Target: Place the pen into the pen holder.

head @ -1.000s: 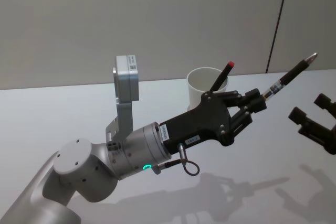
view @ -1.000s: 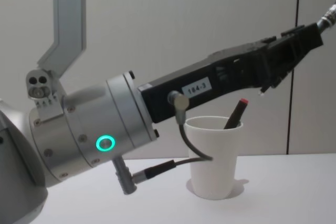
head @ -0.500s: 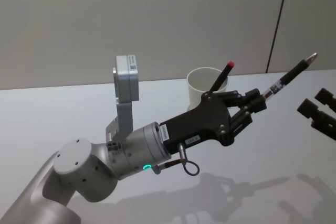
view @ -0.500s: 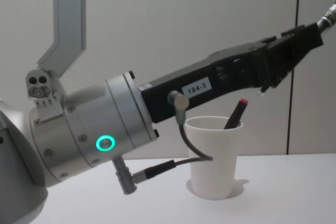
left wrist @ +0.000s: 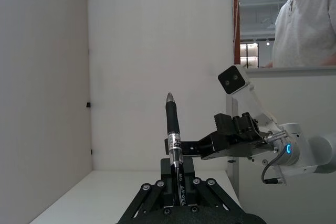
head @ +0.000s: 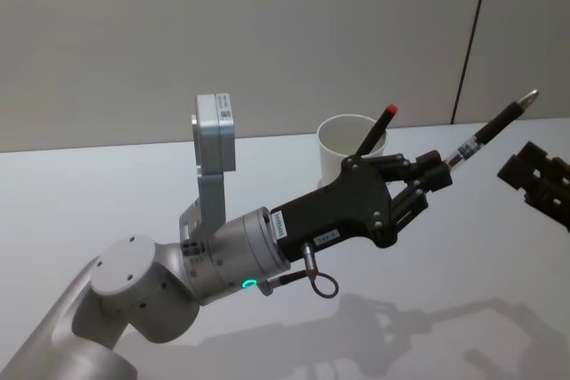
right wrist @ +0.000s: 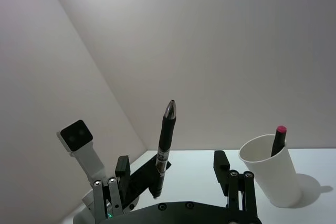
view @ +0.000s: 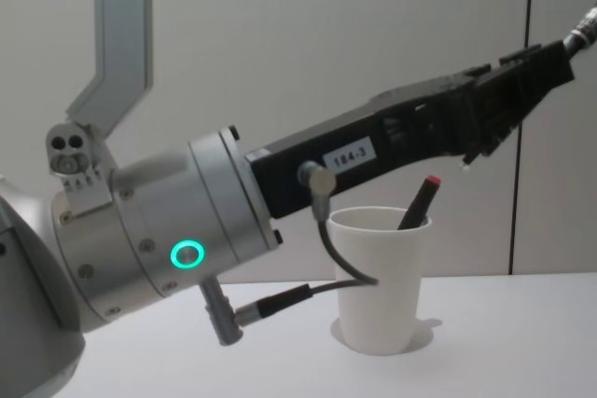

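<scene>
One change | your spread right claw (head: 518,165) has crept up toward the pen (head: 490,131) | left claw (head: 441,169) pinching it | handover likely

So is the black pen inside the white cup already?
No, the black pen is held in the left end effector, outside the white cup.

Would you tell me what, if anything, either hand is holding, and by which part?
The left hand grips the black pen by its back end, silver tip pointing outward; the right hand, open, holds nothing.
</scene>
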{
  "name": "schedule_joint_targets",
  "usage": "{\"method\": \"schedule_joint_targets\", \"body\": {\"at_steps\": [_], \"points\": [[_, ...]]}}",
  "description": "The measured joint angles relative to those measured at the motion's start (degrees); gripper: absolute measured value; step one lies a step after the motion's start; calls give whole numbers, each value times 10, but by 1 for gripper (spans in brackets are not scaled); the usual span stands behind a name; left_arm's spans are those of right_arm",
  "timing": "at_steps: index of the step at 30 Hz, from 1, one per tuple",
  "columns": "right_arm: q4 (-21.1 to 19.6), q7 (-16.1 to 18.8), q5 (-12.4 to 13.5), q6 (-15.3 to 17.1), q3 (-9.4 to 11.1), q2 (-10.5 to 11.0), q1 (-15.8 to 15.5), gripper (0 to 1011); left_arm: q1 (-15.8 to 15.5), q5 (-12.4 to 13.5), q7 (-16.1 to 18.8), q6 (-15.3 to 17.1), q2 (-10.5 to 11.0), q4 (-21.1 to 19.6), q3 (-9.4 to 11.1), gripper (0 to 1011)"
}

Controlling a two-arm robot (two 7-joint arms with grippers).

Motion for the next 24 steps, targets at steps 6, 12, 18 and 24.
{"method": "schedule_joint_targets", "body": {"at_steps": [6, 12, 18, 24], "points": [[5, -6, 5, 7, -12, -11, 18, 1002, 0, 0, 0, 0, 0, 0, 0, 123], [11, -25, 2, 10, -29, -33, 42, 1002, 0, 0, 0, 0, 0, 0, 0, 123], [16, -35, -1, 14, -42, -48, 59, 1002, 0, 0, 0, 0, 0, 0, 0, 123], [22, -37, -2, 23, -55, -62, 77, 1001, 0, 0, 0, 0, 0, 0, 0, 123]]}}
